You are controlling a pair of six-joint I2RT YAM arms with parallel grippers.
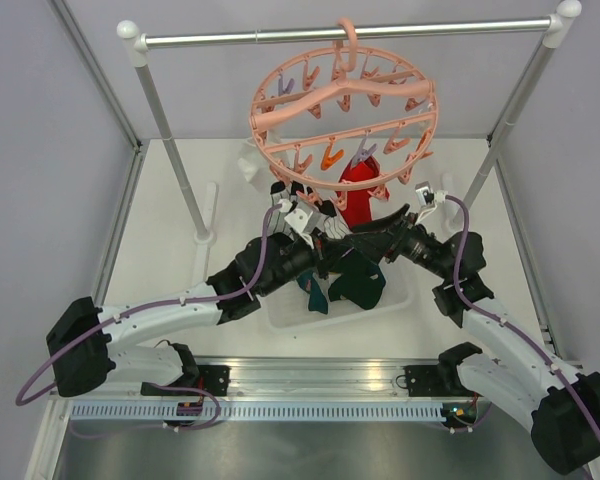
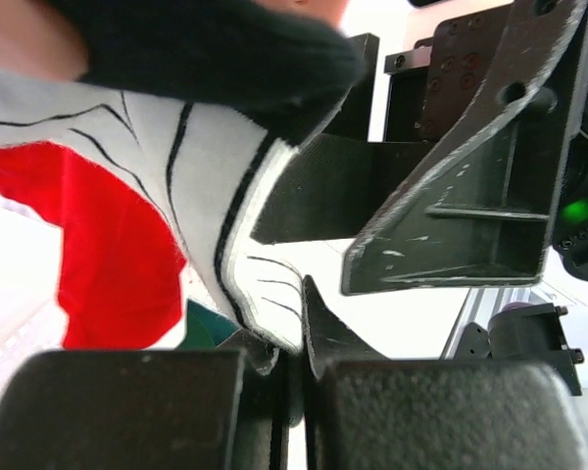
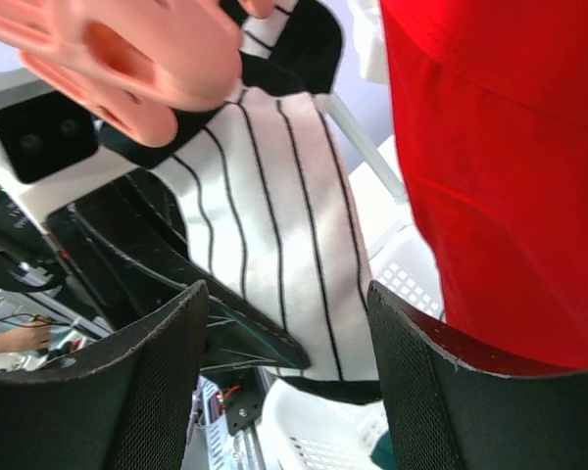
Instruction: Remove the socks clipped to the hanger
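The salmon-pink ring hanger (image 1: 345, 120) hangs by its hook from the silver rail. A red sock (image 1: 360, 192) and a white sock with thin black stripes (image 1: 325, 232) hang clipped under it. My left gripper (image 1: 315, 225) is shut on the lower edge of the striped sock (image 2: 260, 294); the red sock (image 2: 108, 264) is beside it. My right gripper (image 1: 385, 222) is open, its jaws (image 3: 289, 294) standing either side of the striped sock (image 3: 274, 215), with the red sock (image 3: 510, 147) to its right. A pink clip (image 3: 127, 59) holds the striped sock's top.
A white perforated tray (image 1: 280, 312) lies under the grippers with dark teal socks (image 1: 355, 282) in it; its rim shows in the right wrist view (image 3: 314, 431). The rail's two upright posts (image 1: 175, 150) stand left and right. The two grippers are close together.
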